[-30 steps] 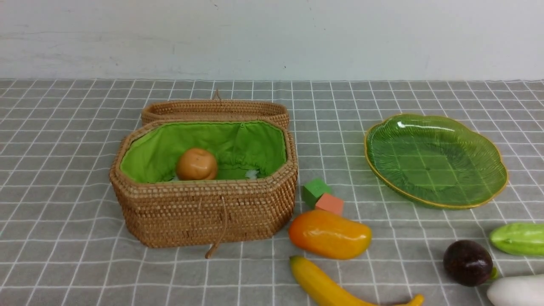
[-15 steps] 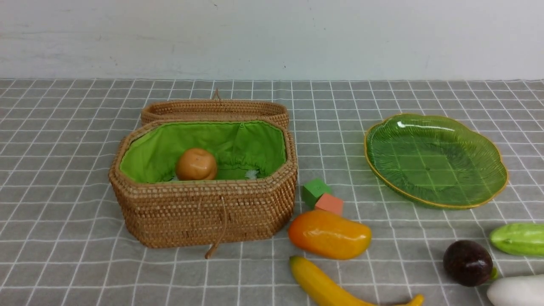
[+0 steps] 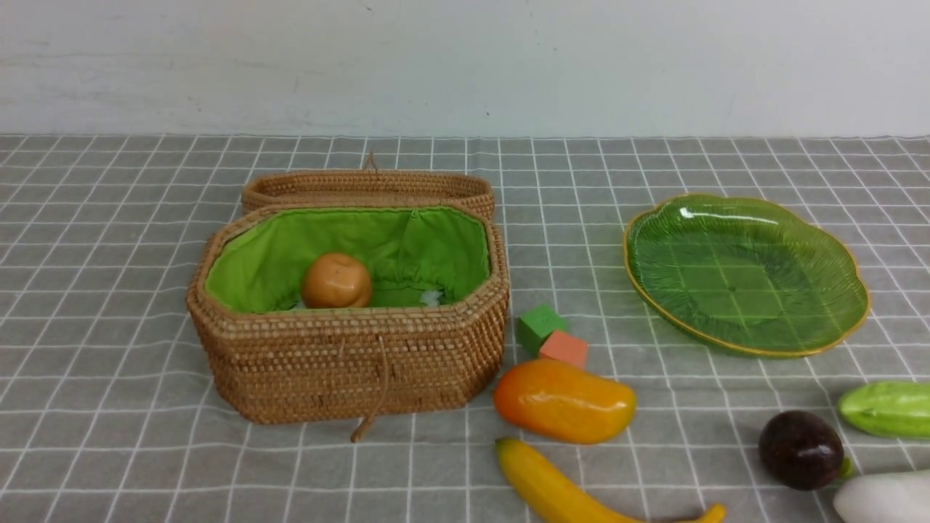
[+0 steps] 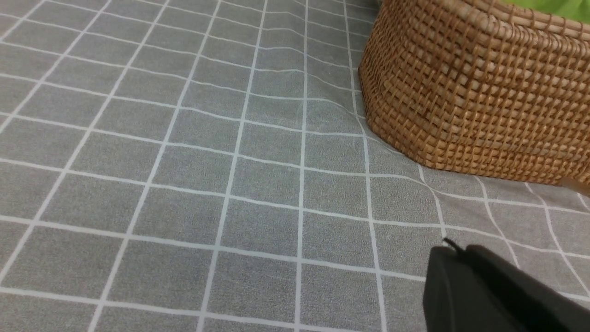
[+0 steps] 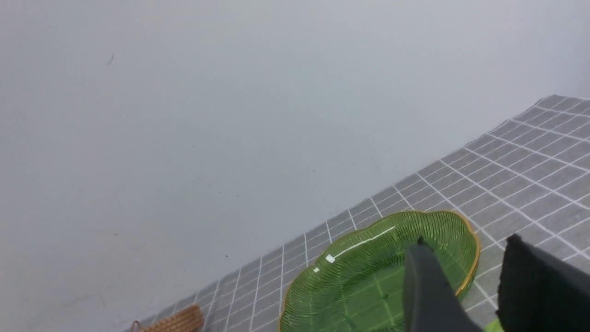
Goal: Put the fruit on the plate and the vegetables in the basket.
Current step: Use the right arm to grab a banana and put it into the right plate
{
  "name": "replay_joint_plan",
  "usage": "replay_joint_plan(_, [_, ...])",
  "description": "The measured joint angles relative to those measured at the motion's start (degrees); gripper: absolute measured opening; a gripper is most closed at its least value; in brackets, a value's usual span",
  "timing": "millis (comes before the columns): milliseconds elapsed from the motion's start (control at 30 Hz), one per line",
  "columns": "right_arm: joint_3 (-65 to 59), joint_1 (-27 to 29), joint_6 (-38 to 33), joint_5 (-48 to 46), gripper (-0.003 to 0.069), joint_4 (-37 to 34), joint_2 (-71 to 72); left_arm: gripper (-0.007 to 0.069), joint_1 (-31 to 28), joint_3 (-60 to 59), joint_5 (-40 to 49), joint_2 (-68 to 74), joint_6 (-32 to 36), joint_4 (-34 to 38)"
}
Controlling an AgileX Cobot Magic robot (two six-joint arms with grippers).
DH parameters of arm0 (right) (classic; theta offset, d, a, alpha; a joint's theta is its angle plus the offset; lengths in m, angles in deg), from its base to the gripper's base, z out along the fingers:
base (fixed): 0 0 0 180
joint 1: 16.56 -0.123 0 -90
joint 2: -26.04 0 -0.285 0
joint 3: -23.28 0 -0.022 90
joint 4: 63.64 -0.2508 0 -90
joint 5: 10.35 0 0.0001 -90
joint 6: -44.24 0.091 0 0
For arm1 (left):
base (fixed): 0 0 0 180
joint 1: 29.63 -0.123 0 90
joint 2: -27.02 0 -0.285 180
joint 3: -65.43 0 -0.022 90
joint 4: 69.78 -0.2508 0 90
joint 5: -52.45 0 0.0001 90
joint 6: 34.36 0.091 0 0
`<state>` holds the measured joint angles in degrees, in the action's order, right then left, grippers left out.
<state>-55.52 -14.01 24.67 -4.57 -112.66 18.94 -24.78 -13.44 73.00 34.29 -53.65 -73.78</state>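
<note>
The open wicker basket (image 3: 349,363) holds the tan potato (image 3: 336,280) on its green lining. The green glass plate (image 3: 748,272) at the right has nothing on it. On the cloth in front lie the mango (image 3: 563,401), the banana (image 3: 552,487), the dark purple fruit (image 3: 801,449), the cucumber (image 3: 886,408) and the white radish (image 3: 883,497). Neither arm shows in the front view. My left gripper (image 4: 454,249) is shut and holds nothing, low over the cloth beside the basket's outer wall (image 4: 470,87). My right gripper (image 5: 466,242) is part open in front of the plate; a sliver of light green shows below it.
A green cube (image 3: 540,327) and an orange cube (image 3: 563,349) sit between the basket and the mango. The basket's lid (image 3: 367,189) lies folded back behind it. A cord loop (image 3: 374,407) hangs down the basket's front. A white wall bounds the far edge of the checked cloth.
</note>
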Motion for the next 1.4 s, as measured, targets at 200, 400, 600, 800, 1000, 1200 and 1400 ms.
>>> replay_joint_plan(200, [5.0, 0.0, -1.1, -11.4, 0.0242, 0.4, 0.0, 0.0017, 0.0, 0.0, 0.0, 0.0, 0.0, 0.0])
replay_joint_plan(400, [18.1, 0.0, -1.2, -26.1, 0.0242, 7.7, -6.5, 0.0019, 0.0, 0.0, 0.0, 0.0, 0.0, 0.0])
replay_joint_plan(600, [32.8, 0.0, 3.6, -40.1, 0.0242, 16.1, -26.3, 0.0028, 0.0, 0.0, 0.0, 0.0, 0.0, 0.0])
replay_joint_plan(800, [36.6, 0.0, -1.0, -40.9, 0.0242, 16.3, -40.2, 0.0029, 0.0, 0.0, 0.0, 0.0, 0.0, 0.0])
replay_joint_plan(1000, [38.5, -4.7, -18.2, -44.5, 0.0244, 9.7, -54.1, 0.0029, 0.0, 0.0, 0.0, 0.0, 0.0, -0.1])
replay_joint_plan(1200, [46.8, -19.9, -21.5, -47.1, 0.0362, 14.3, -69.0, 0.0034, 0.0, 0.0, 0.0, 0.0, 0.0, -0.2])
replay_joint_plan(1400, [53.0, -30.8, -15.3, -47.0, 0.0556, 28.1, -81.8, 0.004, 0.0, 0.0, 0.0, 0.0, 0.0, -0.2])
